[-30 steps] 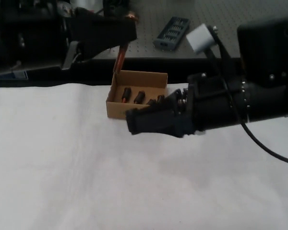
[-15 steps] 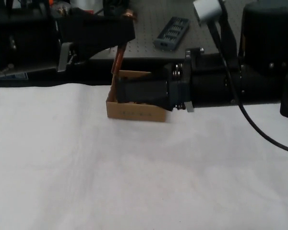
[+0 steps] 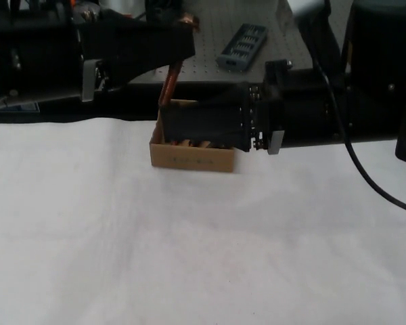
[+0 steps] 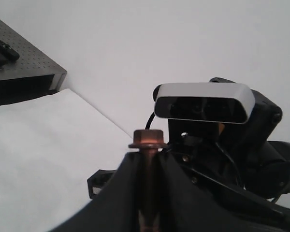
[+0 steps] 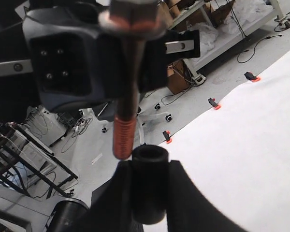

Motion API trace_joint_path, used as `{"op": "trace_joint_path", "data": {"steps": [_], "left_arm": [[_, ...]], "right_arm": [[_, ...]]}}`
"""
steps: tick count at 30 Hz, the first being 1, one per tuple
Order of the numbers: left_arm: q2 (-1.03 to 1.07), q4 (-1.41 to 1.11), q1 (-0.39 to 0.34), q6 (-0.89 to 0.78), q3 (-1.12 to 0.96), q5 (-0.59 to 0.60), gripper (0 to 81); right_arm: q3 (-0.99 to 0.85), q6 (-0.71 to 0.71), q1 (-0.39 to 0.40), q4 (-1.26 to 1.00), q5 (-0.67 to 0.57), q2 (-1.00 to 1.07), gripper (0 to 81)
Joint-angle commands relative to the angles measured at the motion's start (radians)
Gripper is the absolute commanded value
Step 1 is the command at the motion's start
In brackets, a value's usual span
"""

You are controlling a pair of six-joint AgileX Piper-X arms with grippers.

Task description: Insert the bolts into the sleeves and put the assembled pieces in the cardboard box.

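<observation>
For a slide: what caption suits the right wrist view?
Left gripper holds a copper bolt, threaded tip close to the black sleeve clamped in the right gripper.

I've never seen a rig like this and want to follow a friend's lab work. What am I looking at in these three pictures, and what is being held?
This is a robot with two black arms at a bench, each ending in a two-fingered gripper. The wide picture looks down over the bench from behind the arms; the other two come from a camera on each wrist. A white cloth covers the bench, and a small brown cardboard box stands on it. The left gripper is shut on a copper-coloured bolt with a hexagonal head. The right gripper is shut on a short black tubular sleeve. The bolt's threaded tip is close beside the sleeve's open end, not yet inside.
</observation>
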Motion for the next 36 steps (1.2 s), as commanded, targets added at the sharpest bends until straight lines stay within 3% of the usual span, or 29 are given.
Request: {"op": "trace_joint_path", "data": {"steps": [1, 15, 23, 36], "left_arm": [[-0.010, -0.021, 0.002, 0.008, -0.001, -0.044, 0.6], [-0.010, -0.021, 0.002, 0.008, -0.001, -0.045, 0.6], [-0.010, -0.021, 0.002, -0.031, -0.001, -0.044, 0.6], [-0.010, -0.021, 0.002, -0.054, -0.001, -0.040, 0.6]], "right_arm": [[-0.002, -0.004, 0.006, -0.032, -0.097, -0.003, 2.8], [-0.002, -0.014, 0.006, -0.018, -0.114, -0.003, 2.8], [-0.002, -0.042, 0.006, -0.018, -0.048, -0.003, 2.8], [-0.002, -0.042, 0.004, -0.026, -0.043, -0.003, 2.8]]}}
